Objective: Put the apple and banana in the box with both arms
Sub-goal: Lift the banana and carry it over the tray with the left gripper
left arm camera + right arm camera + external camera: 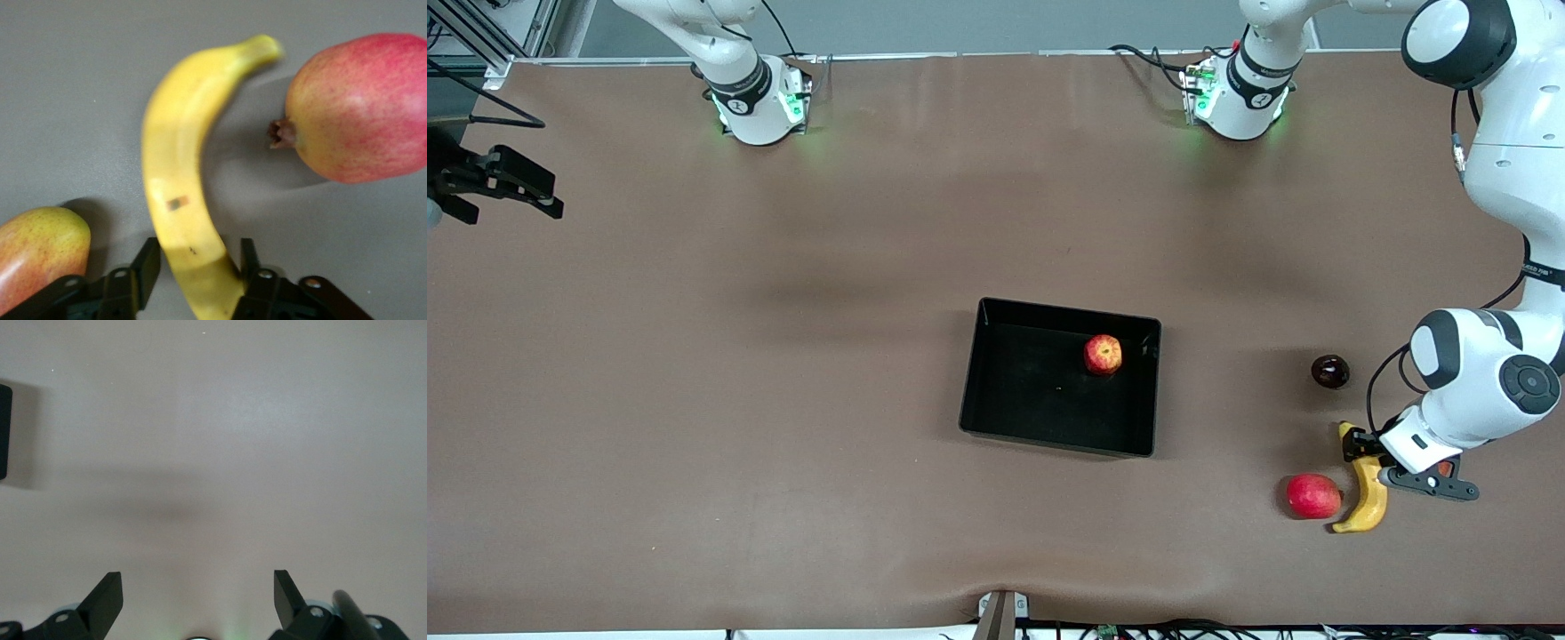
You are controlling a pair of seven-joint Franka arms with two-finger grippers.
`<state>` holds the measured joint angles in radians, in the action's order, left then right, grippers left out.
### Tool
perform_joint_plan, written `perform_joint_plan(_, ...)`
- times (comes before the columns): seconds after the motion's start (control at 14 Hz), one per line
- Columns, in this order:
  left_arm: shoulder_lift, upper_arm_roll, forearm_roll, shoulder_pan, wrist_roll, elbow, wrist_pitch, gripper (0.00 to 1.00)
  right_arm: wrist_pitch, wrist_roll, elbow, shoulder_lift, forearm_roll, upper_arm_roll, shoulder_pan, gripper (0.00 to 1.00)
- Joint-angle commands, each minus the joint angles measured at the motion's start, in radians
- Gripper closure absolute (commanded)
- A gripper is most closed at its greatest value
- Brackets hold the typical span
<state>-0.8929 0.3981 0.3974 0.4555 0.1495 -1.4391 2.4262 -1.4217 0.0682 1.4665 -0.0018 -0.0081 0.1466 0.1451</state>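
The apple (1103,354) lies in the black box (1049,418), close to its wall at the left arm's end. The banana (1369,502) lies on the table toward the left arm's end, nearer the front camera than the box. My left gripper (1371,458) is down over the banana's upper half. In the left wrist view the open gripper (199,253) straddles the banana (177,167): one finger (248,257) touches it, the other (148,257) stands off with a gap. My right gripper (503,182) waits over the table's right-arm end, open and empty (197,583).
A pink-red round fruit (1312,495) lies right beside the banana, toward the box; it also shows in the left wrist view (360,107). A red-and-yellow mango (40,253) lies beside the banana, under the left wrist. A dark round fruit (1329,371) lies farther from the camera.
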Motion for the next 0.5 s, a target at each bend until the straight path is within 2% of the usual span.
perform_joint_plan(0.0, 0.005, -0.010, -0.008, -0.009, -0.011, 0.019, 0.007, 1.00, -0.016, 0.012, 0.025, -0.024, 0.014, 0.002, 0.007, 0.00)
perform_joint_plan(0.36, 0.066, -0.010, -0.002, 0.000, 0.002, 0.016, -0.013, 1.00, -0.019, 0.044, 0.025, -0.024, 0.002, 0.001, 0.005, 0.00)
perform_joint_plan(0.43, 0.087, -0.008, -0.002, 0.000, 0.002, 0.017, -0.053, 1.00, -0.020, 0.047, 0.025, -0.024, 0.002, 0.001, 0.007, 0.00)
